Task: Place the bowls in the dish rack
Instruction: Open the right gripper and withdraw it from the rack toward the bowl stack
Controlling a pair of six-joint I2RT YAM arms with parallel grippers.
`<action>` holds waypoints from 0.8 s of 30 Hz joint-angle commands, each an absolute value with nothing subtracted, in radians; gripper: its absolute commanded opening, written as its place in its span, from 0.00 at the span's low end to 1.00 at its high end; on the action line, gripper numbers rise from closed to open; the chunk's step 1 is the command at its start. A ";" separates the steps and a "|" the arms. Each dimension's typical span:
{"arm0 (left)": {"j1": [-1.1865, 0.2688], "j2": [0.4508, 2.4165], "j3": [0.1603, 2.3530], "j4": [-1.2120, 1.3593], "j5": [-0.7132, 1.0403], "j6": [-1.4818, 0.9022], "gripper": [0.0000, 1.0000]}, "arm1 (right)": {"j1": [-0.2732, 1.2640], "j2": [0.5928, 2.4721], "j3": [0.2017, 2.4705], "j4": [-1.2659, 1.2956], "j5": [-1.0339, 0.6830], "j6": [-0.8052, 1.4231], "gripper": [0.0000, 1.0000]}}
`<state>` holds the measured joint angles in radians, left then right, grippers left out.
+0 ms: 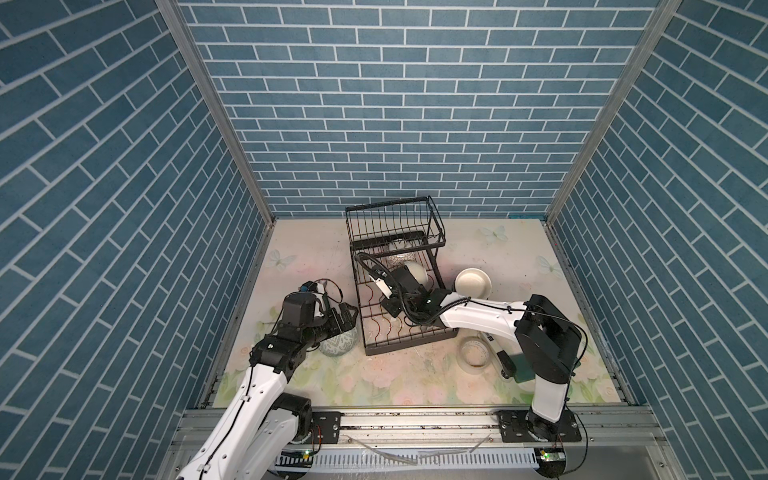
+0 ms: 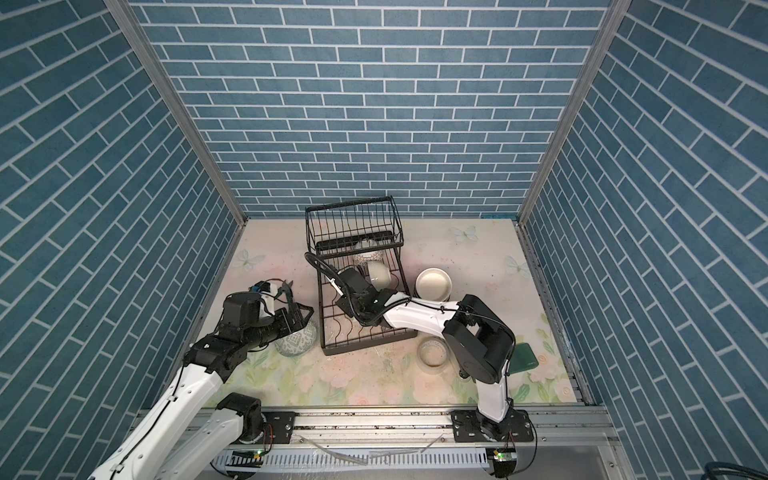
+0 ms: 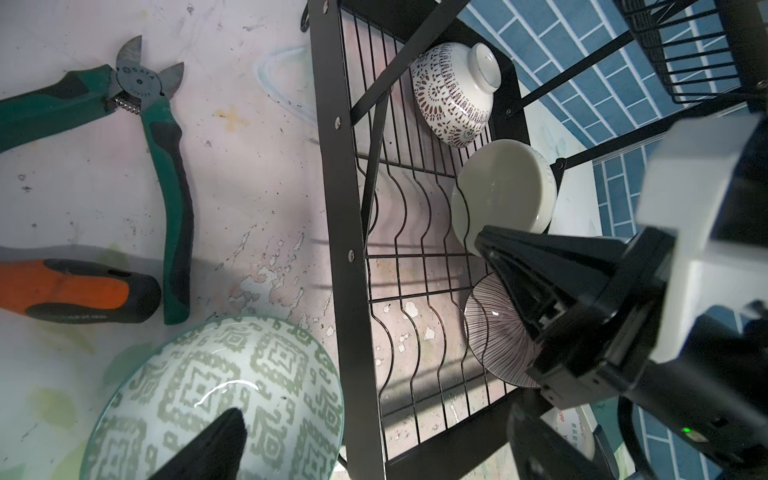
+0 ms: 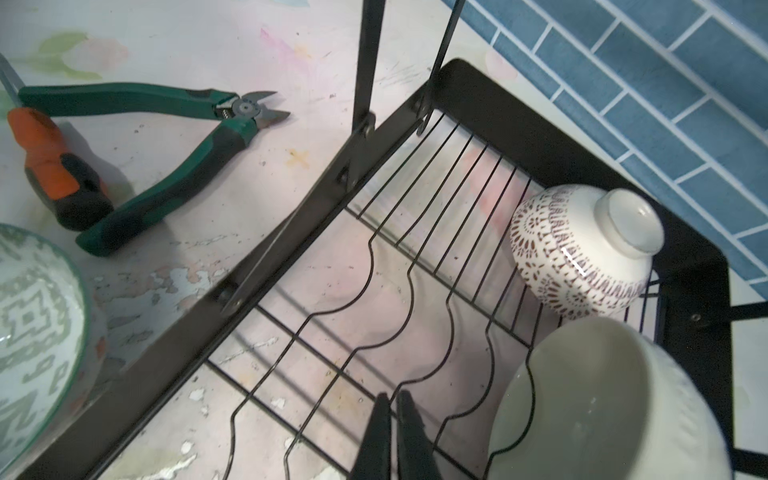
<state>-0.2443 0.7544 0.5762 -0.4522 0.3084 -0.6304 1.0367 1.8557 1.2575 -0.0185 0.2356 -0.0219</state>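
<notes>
Nearest, at 8 o'clock from the dish rack (image 3: 336, 174), a green-patterned bowl (image 1: 337, 345) sits on the table. The left gripper (image 1: 347, 320) hangs over it with jaws spread wide, clasping nothing. A tape ring (image 1: 473, 352) lies at 5 o'clock. Inside the lower tray, the right gripper (image 4: 392, 395) has its fingers almost together (only a slit between them) and empty. Along the tray's right side, toward 12, are a striped bowl (image 3: 490, 332), a cream bowl (image 4: 602, 403) and a brown-patterned bowl (image 4: 582, 249). At 3 o'clock another cream bowl (image 1: 473, 282) sits on the table.
</notes>
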 commanded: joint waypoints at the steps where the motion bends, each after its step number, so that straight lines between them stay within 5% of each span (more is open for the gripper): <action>1: -0.238 0.758 0.606 -0.423 0.329 -0.616 1.00 | 1.044 1.760 1.234 -0.093 0.251 0.060 0.14; 12: -0.241 0.765 0.628 -0.389 0.380 -0.644 1.00 | 1.044 1.603 1.285 -0.410 0.306 0.242 0.48; 24: -0.295 0.791 0.668 -0.388 0.374 -0.643 1.00 | 0.936 1.422 1.302 -0.668 0.359 0.399 0.65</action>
